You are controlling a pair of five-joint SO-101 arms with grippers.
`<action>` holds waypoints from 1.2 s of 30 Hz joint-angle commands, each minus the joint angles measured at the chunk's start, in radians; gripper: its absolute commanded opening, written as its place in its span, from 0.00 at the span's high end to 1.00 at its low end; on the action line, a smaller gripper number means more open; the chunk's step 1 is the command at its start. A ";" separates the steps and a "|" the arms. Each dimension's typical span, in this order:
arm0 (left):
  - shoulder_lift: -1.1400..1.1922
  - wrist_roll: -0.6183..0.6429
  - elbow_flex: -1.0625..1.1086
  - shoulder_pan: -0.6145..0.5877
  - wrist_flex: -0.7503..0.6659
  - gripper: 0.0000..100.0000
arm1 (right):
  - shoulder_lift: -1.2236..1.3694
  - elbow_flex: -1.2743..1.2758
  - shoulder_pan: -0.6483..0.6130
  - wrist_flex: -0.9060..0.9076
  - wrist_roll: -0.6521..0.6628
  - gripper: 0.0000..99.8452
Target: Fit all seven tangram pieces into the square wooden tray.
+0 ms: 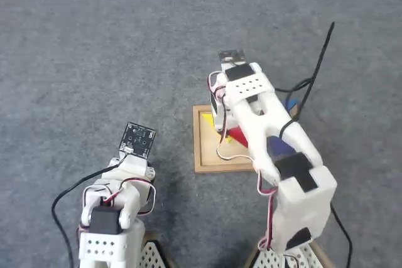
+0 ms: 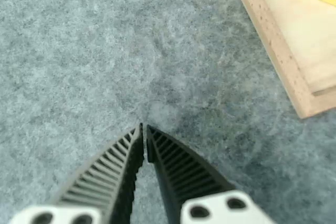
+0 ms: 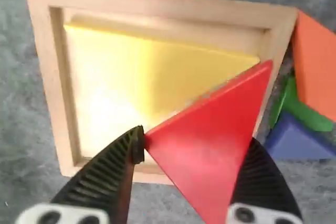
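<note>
The right tool point(image 3: 197, 148) grips the red triangle point(image 3: 210, 150) above the wooden tray point(image 3: 44, 77), its tip over the rim, the yellow piece point(image 3: 131, 77) lying inside, while the left tool point(image 2: 144, 129), pinched together, hangs over open counter point(image 2: 79, 51) beside the tray.

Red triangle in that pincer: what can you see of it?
The red triangle is a flat, smooth, painted-looking piece with sharp corners. The right pincer grips it by two edges, over the wooden tray, partly covering the yellow piece lying inside. Whether it touches either cannot be told.
</note>
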 commanded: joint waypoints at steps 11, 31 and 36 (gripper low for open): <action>-0.025 0.008 -0.012 -0.005 0.005 0.99 | -0.288 0.318 -0.005 -0.225 -0.094 0.83; -0.025 0.008 -0.012 -0.005 0.005 0.99 | -0.143 0.262 -0.031 -0.240 -0.091 0.65; -0.025 0.008 -0.012 -0.005 0.005 0.99 | -0.163 0.258 -0.028 -0.255 -0.012 0.65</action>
